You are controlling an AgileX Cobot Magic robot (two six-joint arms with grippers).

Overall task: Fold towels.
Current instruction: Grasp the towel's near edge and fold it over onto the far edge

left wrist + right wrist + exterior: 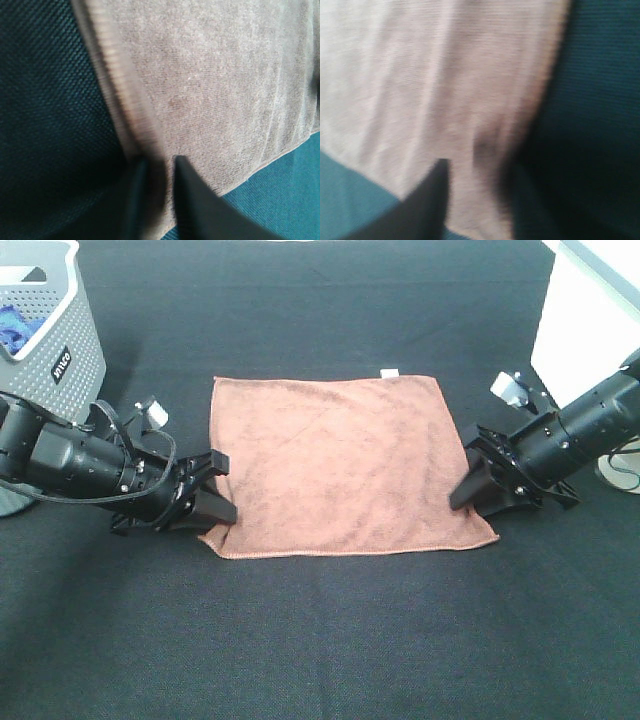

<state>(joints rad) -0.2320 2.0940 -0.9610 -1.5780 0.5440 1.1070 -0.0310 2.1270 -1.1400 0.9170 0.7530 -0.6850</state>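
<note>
On the black table (320, 640), the towel (340, 465) lies flat, the left gripper (222, 495) clenched on its left hem and the right gripper (470, 477) straddling the right edge, grip indiscernible through blur, probably positioned to lift both near corners for folding.

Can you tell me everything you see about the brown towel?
The towel is reddish-brown, fuzzy and roughly square, with stitched edges and a small white tag on its far edge. It lies spread flat on the black table, faintly creased. The left gripper pinches its left edge near the front corner; the right gripper sits at its right edge near the other front corner.
</note>
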